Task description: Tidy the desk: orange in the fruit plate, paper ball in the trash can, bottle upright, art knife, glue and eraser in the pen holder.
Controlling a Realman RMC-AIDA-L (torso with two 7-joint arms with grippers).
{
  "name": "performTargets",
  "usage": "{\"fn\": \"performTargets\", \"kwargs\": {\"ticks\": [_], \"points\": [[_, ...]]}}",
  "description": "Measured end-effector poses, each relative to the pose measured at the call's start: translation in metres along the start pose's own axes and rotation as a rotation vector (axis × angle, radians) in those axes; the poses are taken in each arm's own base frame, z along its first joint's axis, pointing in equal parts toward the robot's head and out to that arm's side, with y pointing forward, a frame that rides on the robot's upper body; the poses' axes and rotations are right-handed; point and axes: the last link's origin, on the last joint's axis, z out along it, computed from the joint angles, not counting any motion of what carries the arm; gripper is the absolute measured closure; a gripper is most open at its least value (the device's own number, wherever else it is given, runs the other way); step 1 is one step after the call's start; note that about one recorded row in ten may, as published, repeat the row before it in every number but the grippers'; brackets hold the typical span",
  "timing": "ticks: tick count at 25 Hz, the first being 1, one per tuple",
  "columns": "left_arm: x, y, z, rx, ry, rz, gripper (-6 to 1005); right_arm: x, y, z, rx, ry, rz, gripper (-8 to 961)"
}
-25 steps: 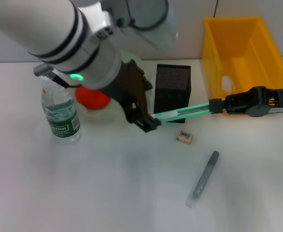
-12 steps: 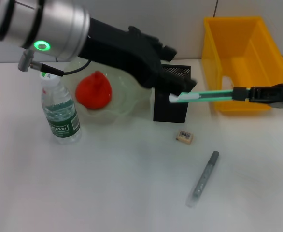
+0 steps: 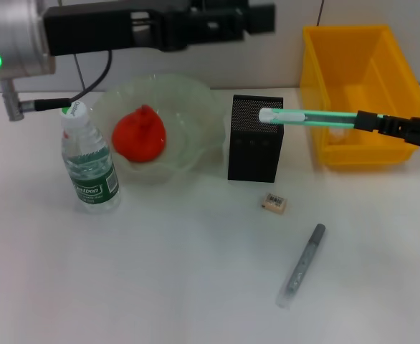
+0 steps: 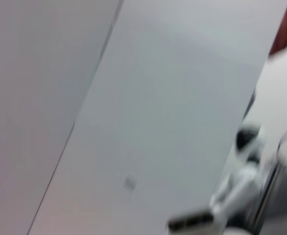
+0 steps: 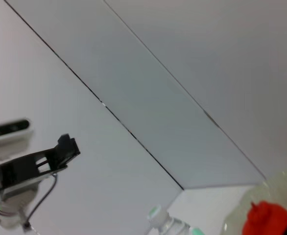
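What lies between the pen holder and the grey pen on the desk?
In the head view, only the eraser lies between the pen holder and the grey pen; the rest is bare desk.

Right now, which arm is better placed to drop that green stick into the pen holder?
Probably the right. The right gripper holds the green stick, whose white tip is over the pen holder. The left gripper is raised near the wall, holding nothing visible.
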Motion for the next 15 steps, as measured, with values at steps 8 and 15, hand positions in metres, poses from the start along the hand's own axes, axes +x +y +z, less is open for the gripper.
{"fn": "performTargets", "kwargs": {"ticks": [8,15], "points": [[-0.045,-0.018,-0.014,-0.060,0.259,-0.123,203,0.011,0.005,0.008,-0.040,-0.119,-0.130,855],[-0.080,-0.021,-0.012,-0.046,0.360,-0.139,203,0.041,0.014,0.016,-0.064,-0.319,-0.253,855]]}}
